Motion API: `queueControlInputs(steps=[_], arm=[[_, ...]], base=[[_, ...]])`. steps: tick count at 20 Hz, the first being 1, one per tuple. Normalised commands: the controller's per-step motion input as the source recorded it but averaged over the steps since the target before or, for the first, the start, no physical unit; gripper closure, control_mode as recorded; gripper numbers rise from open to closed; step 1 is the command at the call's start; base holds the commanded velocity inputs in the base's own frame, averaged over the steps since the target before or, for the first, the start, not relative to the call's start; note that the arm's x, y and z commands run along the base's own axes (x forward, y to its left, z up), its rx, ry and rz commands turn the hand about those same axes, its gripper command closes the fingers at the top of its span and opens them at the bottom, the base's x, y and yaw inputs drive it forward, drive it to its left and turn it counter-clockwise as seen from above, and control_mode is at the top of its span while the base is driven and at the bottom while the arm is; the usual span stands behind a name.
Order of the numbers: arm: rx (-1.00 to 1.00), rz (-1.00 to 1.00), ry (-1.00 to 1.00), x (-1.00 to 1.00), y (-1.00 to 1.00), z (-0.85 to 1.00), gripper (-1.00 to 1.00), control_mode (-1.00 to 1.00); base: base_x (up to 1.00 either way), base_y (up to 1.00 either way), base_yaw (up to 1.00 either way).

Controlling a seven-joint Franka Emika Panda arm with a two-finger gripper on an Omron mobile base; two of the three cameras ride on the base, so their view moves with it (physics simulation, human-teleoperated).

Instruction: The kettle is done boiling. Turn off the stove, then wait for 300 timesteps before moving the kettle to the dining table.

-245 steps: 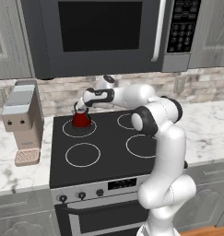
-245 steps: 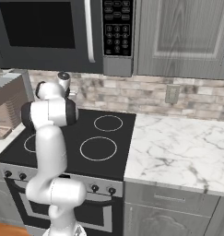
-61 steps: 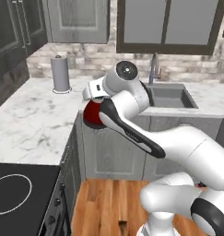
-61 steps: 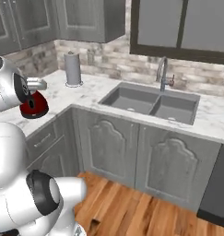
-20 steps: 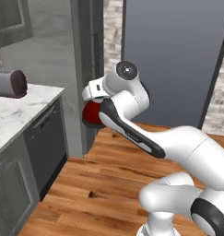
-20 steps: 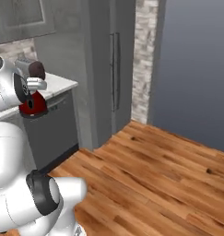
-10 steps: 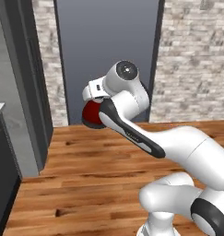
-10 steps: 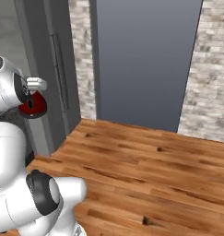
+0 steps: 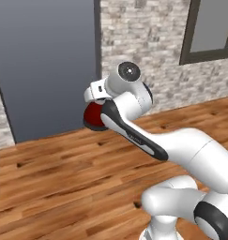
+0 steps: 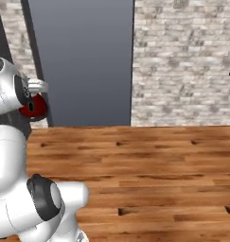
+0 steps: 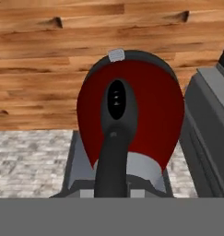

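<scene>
The small red kettle [image 9: 93, 116] hangs in the air in front of the arm's upper joint, well above the wooden floor. From the right base view the kettle [image 10: 34, 107] peeks out beside the white arm. My gripper [image 11: 114, 182] is shut on the dark looped handle [image 11: 115, 138], and the red body [image 11: 152, 108] with its dark lid hangs below it over the floorboards. The arm is folded close to the base, with the hand [image 9: 95, 92] just above the kettle. The stove and the dining table are out of view.
A wide grey door panel [image 9: 45, 65] stands ahead, set in a pale brick wall [image 10: 182, 61]. A dark-framed window [image 9: 211, 30] is on the right. Brown wooden floor [image 10: 149, 160] stretches out in front of the base.
The whole picture has swung sideways, so the base is turning: the grey door slid left and a brick wall and window came in. The kettle stays gripped in the same spot by the arm.
</scene>
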Motion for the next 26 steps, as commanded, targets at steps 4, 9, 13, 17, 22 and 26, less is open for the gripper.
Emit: queueControlInputs(steps=[4,9,13,17,22,26], arm=[[0.00,0.00,0.00,0.00,0.00,0.00,1.00,1.00],[0.00,0.00,0.00,0.00,0.00,0.00,1.00,1.00],[0.00,0.00,0.00,0.00,0.00,0.00,1.00,1.00],[0.00,0.00,0.00,0.00,0.00,0.00,1.00,1.00],[0.00,0.00,0.00,0.00,0.00,0.00,1.00,1.00],[0.00,0.00,0.00,0.00,0.00,0.00,1.00,1.00]], base=[[-0.02,0.19,-0.53],[-0.01,0.21,-0.53],[0.00,0.24,-0.53],[0.00,0.24,-0.52],[0.01,0.24,-0.50],[0.30,0.26,-0.45]])
